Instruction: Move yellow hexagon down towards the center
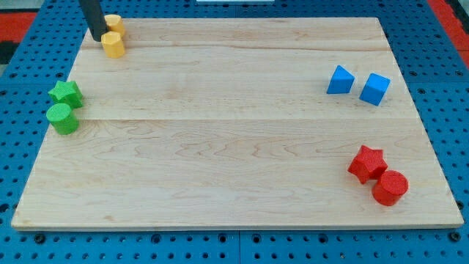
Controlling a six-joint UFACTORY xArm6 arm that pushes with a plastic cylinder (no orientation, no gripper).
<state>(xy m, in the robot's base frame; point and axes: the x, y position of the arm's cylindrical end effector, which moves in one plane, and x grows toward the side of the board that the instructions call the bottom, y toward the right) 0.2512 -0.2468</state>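
On board (pixel 234 132) — two yellow blocks (pixel 113 44), tip (pixel 100 39) beside

yellow hexagon (pixel 113 44), upright, board's top-left corner

All that shows of me is a straight rod — dark, near black, plain and smooth, with no visible markings, cables or screws. My tip (pixel 99 39) ends bluntly — just beside the yellow hexagon (pixel 113 44).
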